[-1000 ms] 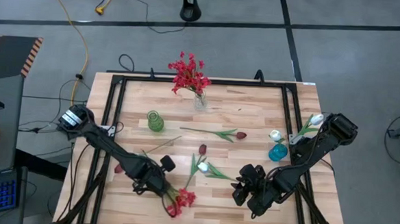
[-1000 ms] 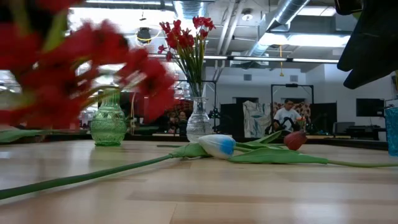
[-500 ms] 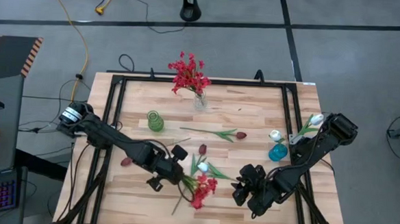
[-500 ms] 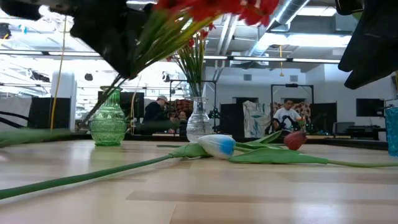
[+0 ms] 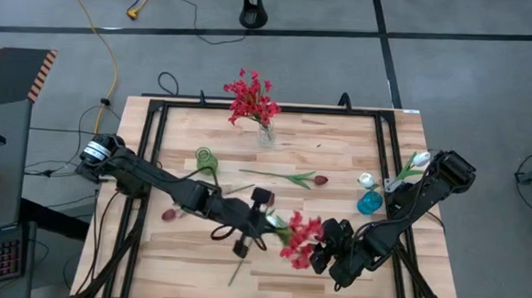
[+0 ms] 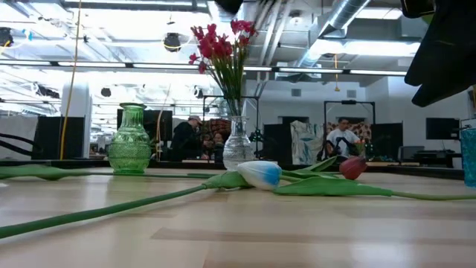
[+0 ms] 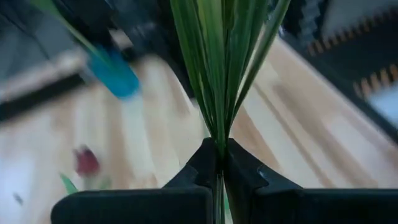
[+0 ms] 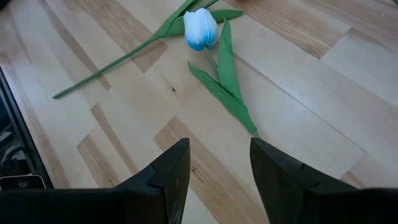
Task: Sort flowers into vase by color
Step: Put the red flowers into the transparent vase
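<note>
Left claw (image 7: 217,163) grips red spray (image 5: 300,239) aloft.

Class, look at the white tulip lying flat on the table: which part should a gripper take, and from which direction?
Grip the white tulip by its thin green stem, just past the leaves, coming straight down with the jaws across the stem. It lies flat on the table, and the bud is bulbous and looks easily crushed. The open right gripper hovers nearby.

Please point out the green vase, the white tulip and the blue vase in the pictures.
green vase (image 6: 130,149), low view, on its round belly.
white tulip (image 8: 200,28), right wrist view, on the bud.
blue vase (image 5: 369,204), high view, on its body.
</note>
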Motion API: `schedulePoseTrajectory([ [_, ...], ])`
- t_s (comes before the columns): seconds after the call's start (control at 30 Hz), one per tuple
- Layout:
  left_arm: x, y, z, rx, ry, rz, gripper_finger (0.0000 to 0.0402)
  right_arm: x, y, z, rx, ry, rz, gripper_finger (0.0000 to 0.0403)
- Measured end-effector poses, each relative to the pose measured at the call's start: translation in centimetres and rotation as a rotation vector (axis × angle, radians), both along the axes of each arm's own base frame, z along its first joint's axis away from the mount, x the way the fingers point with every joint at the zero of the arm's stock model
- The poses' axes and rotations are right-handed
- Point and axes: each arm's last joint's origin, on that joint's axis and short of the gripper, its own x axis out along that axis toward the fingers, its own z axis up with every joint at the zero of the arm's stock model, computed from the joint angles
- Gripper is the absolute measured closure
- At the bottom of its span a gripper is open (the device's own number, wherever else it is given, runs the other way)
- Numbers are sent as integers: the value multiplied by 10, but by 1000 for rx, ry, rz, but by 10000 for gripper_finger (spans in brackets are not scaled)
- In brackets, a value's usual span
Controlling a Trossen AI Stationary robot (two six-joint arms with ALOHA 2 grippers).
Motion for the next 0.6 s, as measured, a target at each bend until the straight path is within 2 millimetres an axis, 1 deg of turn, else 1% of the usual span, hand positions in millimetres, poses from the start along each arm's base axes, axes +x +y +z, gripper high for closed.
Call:
schedulePoseTrajectory([
  [0.07,4,2,6,3,-94,30,401,0,0,0,0,0,0,207],
  [0.17,6,7,6,27,-209,124,401,0,0,0,0,0,0,207],
  [0.33,4,15,6,155,-386,307,401,0,0,0,0,0,0,207],
  [0.4,2,20,3,212,-449,351,401,0,0,0,0,0,0,207],
  [0.5,-1,32,4,287,-565,395,401,0,0,0,-2,-1,0,207],
  [0.6,-4,51,0,339,-617,449,401,0,0,0,-4,-3,-1,207],
])
